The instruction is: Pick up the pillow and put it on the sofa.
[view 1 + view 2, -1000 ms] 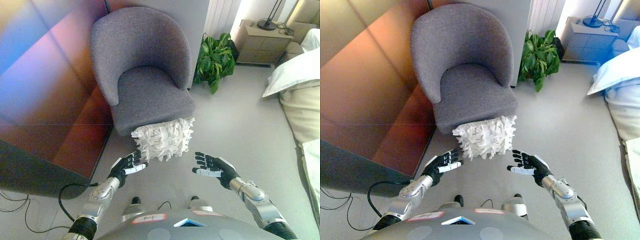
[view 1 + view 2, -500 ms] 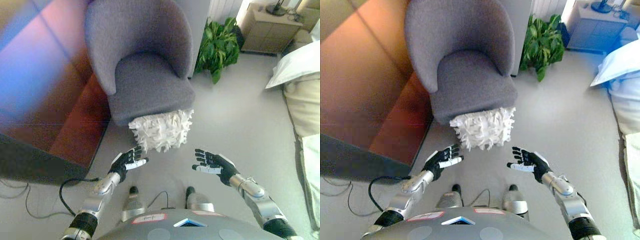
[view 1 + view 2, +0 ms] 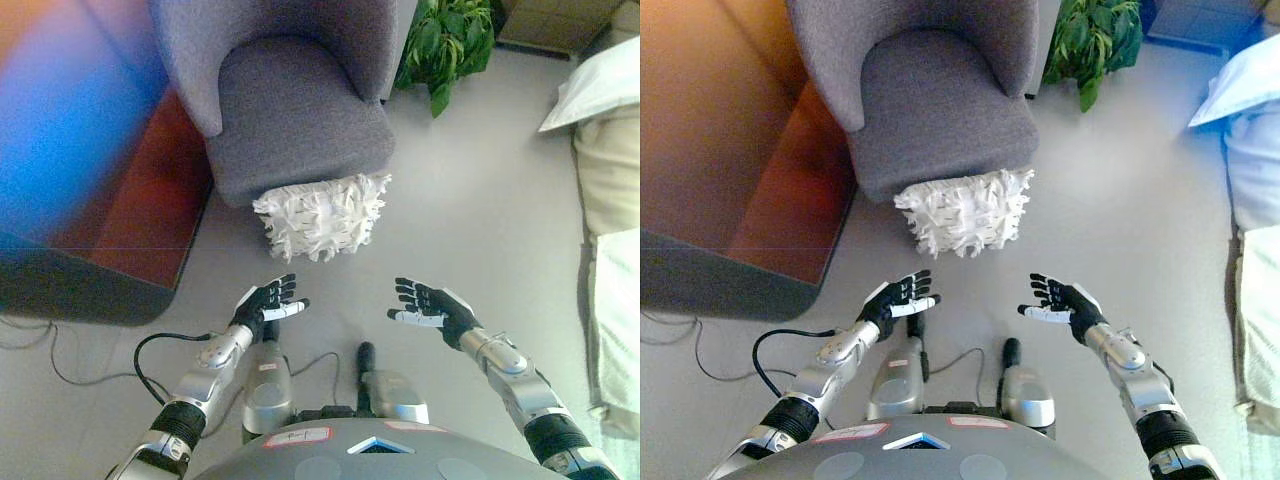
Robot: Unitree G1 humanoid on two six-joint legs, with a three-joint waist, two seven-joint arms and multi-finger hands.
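Note:
A white shaggy pillow [image 3: 318,215] lies on the floor, leaning against the front of a grey armchair [image 3: 290,110]. My left hand [image 3: 264,303] is open, palm inward, below and left of the pillow and apart from it. My right hand [image 3: 430,306] is open, palm inward, below and right of the pillow. Both hands are empty. The pillow also shows in the right eye view [image 3: 962,211].
A reddish-brown cabinet wall [image 3: 110,200] runs along the left. A green potted plant [image 3: 445,40] stands behind the armchair on the right. A bed with pale bedding [image 3: 610,180] fills the right edge. Grey floor [image 3: 470,220] lies between.
The whole view has shifted downward, so the camera moved. The armchair and pillow now sit higher in view. Both hands stay open, slightly farther from the pillow.

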